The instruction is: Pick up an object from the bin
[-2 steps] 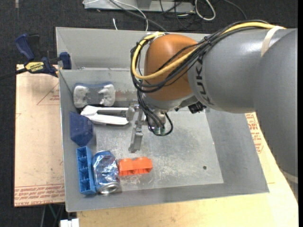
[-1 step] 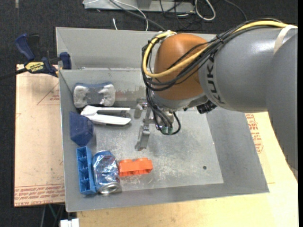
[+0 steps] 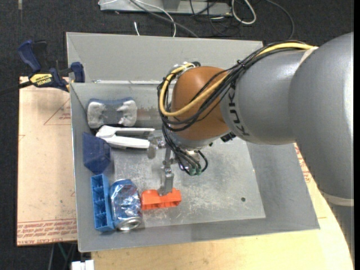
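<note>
Orange plastic block [image 3: 161, 199] is seen from the camera view at the front middle of the grey metal bin [image 3: 253, 173], its long axis running left to right across the floor. The gripper [image 3: 160, 172] is seen above and just behind it, with its 2 fingers [image 3: 167, 180] spread apart and nothing gripped; 1 fingertip appears to touch the block's top edge, while the other is placed near the end of a white plastic piece [image 3: 125, 138]. The block is thus offset toward the bin's front from the midpoint of the fingers, so a short shift that way is judged necessary before closing across its narrow width. Its surface looks hard and ridged. A crushed blue-and-silver can [image 3: 125, 205] lies just beside its left end, with a ribbed blue plastic tray [image 3: 100, 202] beyond. A dark blue soft lump [image 3: 95, 153] is set well apart.
</note>
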